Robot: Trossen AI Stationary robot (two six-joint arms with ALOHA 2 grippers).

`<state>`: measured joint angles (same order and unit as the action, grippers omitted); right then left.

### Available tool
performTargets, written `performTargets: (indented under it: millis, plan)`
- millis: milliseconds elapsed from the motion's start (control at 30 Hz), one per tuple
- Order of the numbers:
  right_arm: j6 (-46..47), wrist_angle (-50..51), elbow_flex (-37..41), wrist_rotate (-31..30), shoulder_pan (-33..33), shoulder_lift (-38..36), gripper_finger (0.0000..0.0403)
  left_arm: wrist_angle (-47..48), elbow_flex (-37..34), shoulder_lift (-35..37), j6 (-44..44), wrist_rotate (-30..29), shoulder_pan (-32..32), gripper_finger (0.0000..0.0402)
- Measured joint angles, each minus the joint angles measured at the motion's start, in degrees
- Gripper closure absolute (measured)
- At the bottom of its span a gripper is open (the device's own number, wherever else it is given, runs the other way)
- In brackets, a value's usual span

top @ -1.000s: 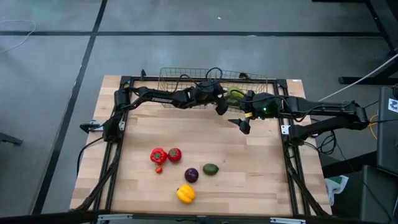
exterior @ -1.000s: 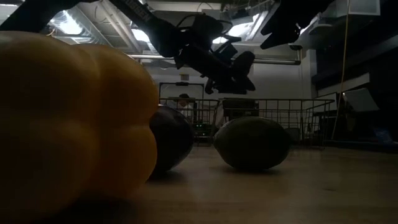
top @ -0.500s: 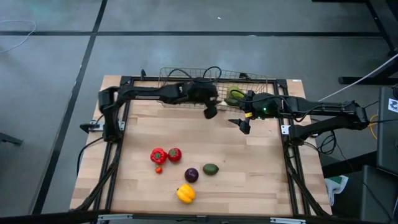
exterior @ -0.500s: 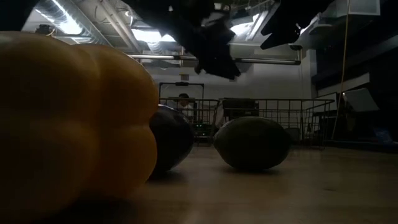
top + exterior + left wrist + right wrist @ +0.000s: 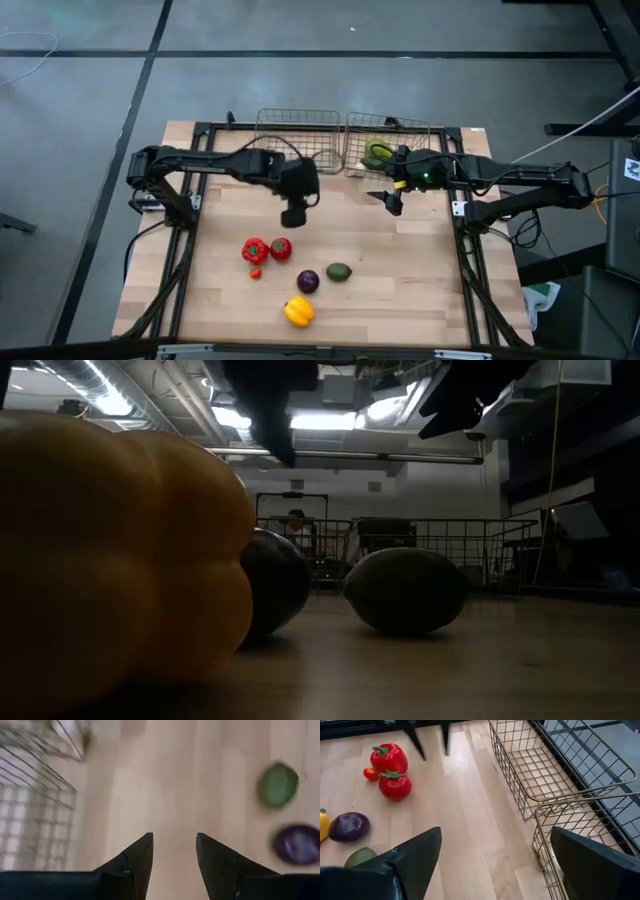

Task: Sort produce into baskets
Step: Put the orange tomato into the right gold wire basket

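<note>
Reaching phase, by my reading: left gripper (image 5: 292, 217) hangs over the middle of the table (image 5: 420, 290), between the baskets at the far edge and the produce cluster nearer the front edge. Its jaws stand partly apart with nothing between them; the left wrist view shows bare wood in the gap.

Right gripper (image 5: 391, 203) waits just in front of the right basket (image 5: 395, 139), jaws spread wide, empty.

Produce on the table:
- red pepper (image 5: 254, 249) and red tomato (image 5: 281, 248), touching, with a tiny orange bit (image 5: 255, 271) beside them
- purple ball (image 5: 308, 281) and a green piece (image 5: 339, 271), side by side
- yellow pepper (image 5: 298, 311), nearest the front edge

Left basket (image 5: 297, 128) looks bare. Right basket holds something green (image 5: 378, 153).

Judgement: sorting barely begun; five main pieces unsorted. Next move likely calls for the left gripper to go forward and down over the red pair, open wider to clear a round body, and take one without nudging its neighbour.
</note>
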<state>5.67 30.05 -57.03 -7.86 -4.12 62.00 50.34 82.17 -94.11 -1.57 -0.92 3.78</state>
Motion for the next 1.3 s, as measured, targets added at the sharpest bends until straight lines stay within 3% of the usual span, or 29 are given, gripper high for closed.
performTargets:
  millis: [233, 533, 767, 1033, 1300]
  plan:
    - [0.02, -0.43, -0.01, 0.38, 0.04, 1.32, 0.0029, 6.97, -0.94, -0.02, -3.49, -0.01, -6.17, 0.0255]
    - [0.01, -4.47, -0.01, 8.16, 0.04, 8.44, 0.0029, 14.2, -1.22, -0.02, -10.73, -0.03, -12.78, 0.0255]
    - [0.02, -7.82, -0.01, 13.62, 0.04, 13.03, 0.0029, 13.09, -1.22, -0.01, -15.33, -0.05, -17.34, 0.0255]
    - [0.0, -7.77, -0.01, 13.68, 0.04, 15.51, 0.0029, 12.91, -1.22, -0.02, -23.07, -0.16, -24.8, 0.0255]
    - [0.0, -7.68, -0.01, 13.68, 0.04, 16.0, 0.0029, 13.41, -1.25, -0.95, -42.4, -1.69, -33.35, 0.0255]
